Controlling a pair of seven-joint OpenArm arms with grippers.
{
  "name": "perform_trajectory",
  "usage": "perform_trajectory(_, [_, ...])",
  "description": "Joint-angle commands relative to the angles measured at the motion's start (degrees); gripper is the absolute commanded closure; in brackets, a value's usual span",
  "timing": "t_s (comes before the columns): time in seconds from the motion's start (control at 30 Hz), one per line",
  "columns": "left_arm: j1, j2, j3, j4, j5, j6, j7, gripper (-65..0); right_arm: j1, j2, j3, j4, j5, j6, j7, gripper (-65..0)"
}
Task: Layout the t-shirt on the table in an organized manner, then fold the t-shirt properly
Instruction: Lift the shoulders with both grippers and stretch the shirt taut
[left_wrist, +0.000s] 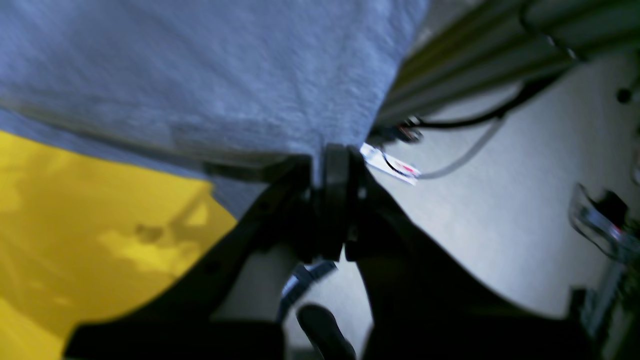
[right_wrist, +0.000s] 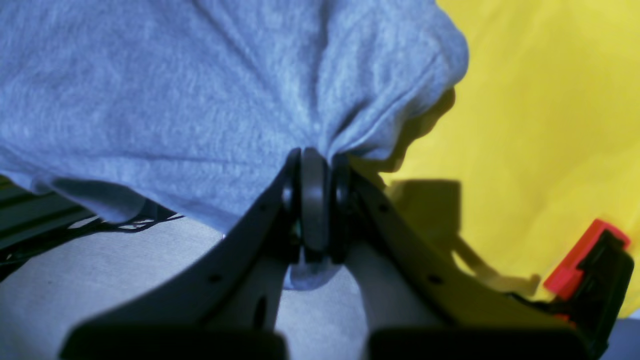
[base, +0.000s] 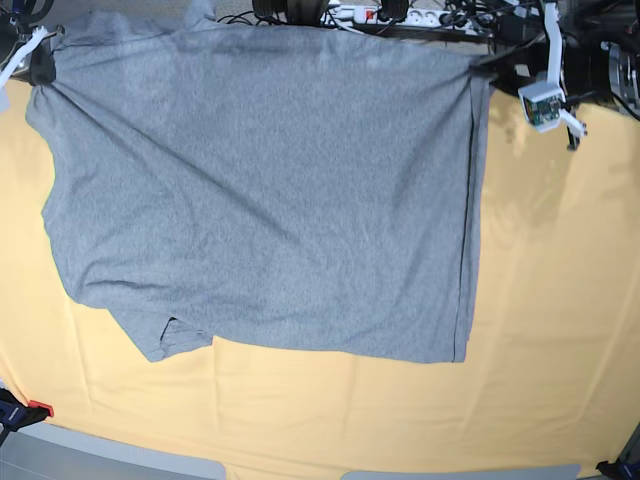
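The grey t-shirt (base: 260, 200) hangs spread wide over the yellow-orange table (base: 540, 330), plain side up, with one sleeve (base: 170, 335) at its near left. My left gripper (base: 487, 66) is shut on the far right corner of the shirt, by the table's far edge. In the left wrist view the left gripper (left_wrist: 332, 167) pinches grey fabric (left_wrist: 200, 75) between closed fingers. My right gripper (base: 42, 62) is shut on the far left corner. In the right wrist view the right gripper (right_wrist: 314, 167) clamps a bunched fold of the t-shirt (right_wrist: 175, 90).
A power strip and cables (base: 370, 12) run behind the table's far edge. A metal frame rail (left_wrist: 500, 50) and grey floor (left_wrist: 500, 210) lie past that edge. A red clamp (right_wrist: 585, 260) sits at the near left corner.
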Motion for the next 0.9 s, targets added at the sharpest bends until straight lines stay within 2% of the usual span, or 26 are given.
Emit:
perform_trajectory(0.0, [0.3,-2.0,-0.5,0.5,-0.9,-0.3,-0.8,0.0,-0.4,1.1,0.9,0.9,0.4,0.1,-0.2,0.0])
perform_trajectory(0.17, [0.9,-4.3,-0.5,0.5,-0.9,-0.3,-0.8,0.0,-0.4,1.1,0.9,0.9,1.2,0.1,-1.3,0.0])
perform_trajectory(0.33, [1.6,-4.3,-0.5,0.5,-0.9,-0.3,-0.8,0.0,-0.4,1.2,0.9,0.9,2.0,0.1,-1.3,0.0])
perform_trajectory(0.57, [6.8,-4.3,-0.5,0.5,-0.9,-0.3,-0.8,0.0,-0.4,1.2,0.9,0.9,2.1,0.1,-1.2,0.0])
perform_trajectory(0.87, [6.2,-4.3,-0.5,0.5,-0.9,-0.3,-0.8,0.0,-0.3,1.6,0.9,0.9,2.3,0.1,-1.3,0.0])
